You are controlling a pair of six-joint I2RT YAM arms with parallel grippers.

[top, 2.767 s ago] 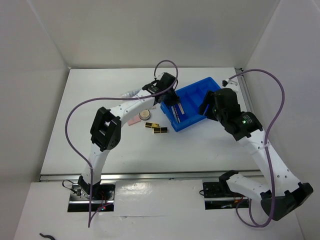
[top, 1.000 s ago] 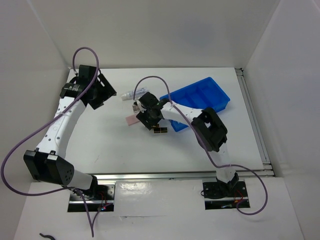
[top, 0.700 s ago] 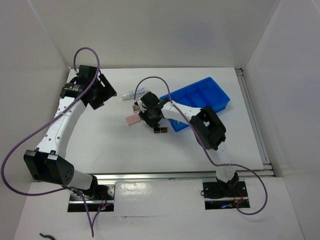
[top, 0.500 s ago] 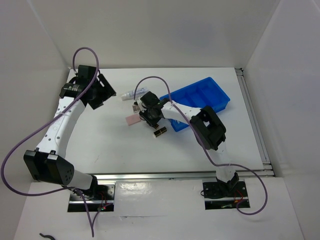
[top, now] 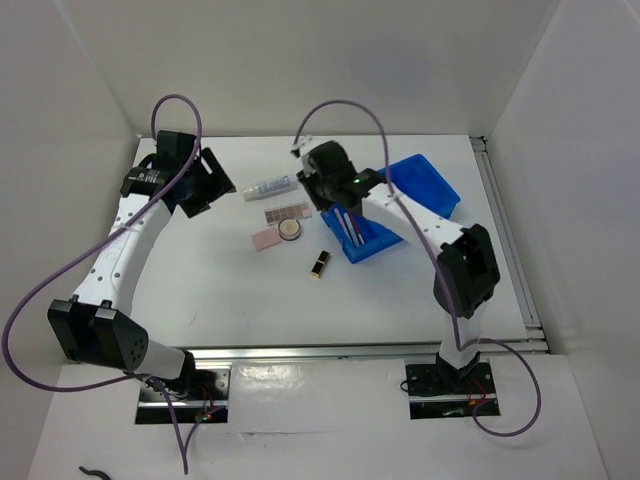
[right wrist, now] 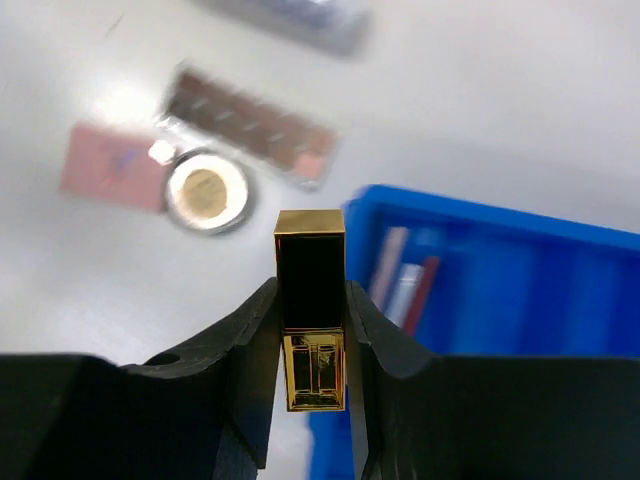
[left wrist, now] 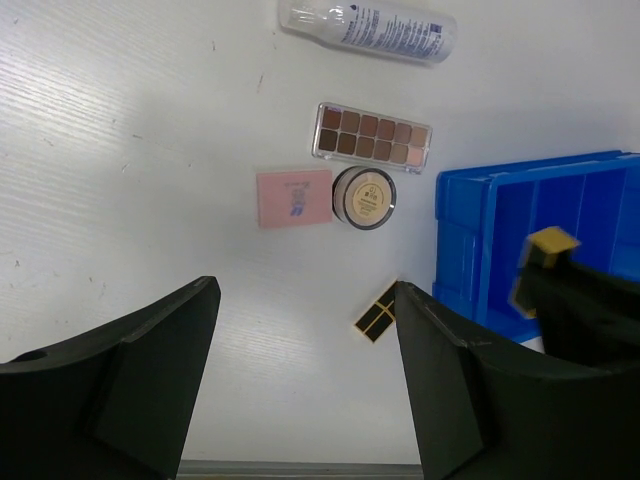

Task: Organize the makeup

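Both arms [top: 120, 250] are white tubes with black joint blocks; a purple cable [top: 342, 102] runs behind each one's jaws. The left gripper [left wrist: 305, 290] and right gripper [right wrist: 312, 290] are black wedges.

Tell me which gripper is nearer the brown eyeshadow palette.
Right. The right gripper, clamping a black-gold case, hangs close beside the brown eyeshadow palette, toward the blue bin. The left gripper is open and farther off, toward the table's left side.
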